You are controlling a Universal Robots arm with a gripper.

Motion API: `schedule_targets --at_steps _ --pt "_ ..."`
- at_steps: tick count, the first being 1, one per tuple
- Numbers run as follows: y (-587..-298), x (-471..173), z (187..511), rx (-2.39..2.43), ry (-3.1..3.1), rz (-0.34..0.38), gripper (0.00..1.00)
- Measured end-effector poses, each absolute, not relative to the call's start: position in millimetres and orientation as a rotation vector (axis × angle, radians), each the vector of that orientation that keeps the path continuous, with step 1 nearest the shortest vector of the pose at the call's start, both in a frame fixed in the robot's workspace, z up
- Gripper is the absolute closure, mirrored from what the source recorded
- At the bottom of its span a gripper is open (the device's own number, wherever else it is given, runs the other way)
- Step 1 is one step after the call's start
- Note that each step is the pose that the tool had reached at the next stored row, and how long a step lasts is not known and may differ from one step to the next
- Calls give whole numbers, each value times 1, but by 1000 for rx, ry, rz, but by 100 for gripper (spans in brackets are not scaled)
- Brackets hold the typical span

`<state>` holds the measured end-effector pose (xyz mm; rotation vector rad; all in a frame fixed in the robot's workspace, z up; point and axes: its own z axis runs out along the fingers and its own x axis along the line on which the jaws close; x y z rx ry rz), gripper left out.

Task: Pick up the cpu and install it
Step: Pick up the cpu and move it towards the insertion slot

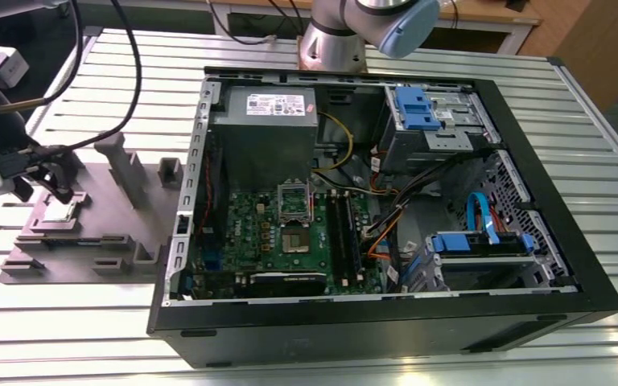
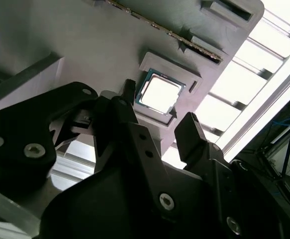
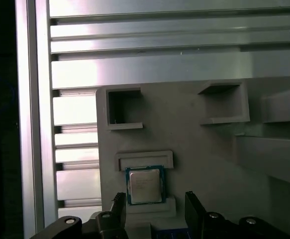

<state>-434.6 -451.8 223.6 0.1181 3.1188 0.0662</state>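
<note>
end effector point(image 3: 154, 200) hovers part open over the cpu point(image 3: 145, 185).

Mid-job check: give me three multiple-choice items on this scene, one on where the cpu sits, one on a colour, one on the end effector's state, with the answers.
1. Where is the cpu?
A) in the motherboard socket
B) in a recess of the grey fixture beside the computer case
C) lifted clear in the air

2. What colour are the drive brackets inside the case?
A) blue
B) green
C) white

3. What state is the end effector in?
A) shut on the cpu
B) shut on a cable
C) open, fingers either side of the cpu

Answers:
1 B: both wrist views show it seated in the fixture's recess.
2 A: the exterior view shows them blue.
3 C: the first wrist view shows a gap between each finger and the cpu.
</note>
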Motion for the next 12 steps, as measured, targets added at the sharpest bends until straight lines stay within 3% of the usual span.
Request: schedule_targets --at_steps 12 --pt "-452 -436 202 112 3119 66 41"
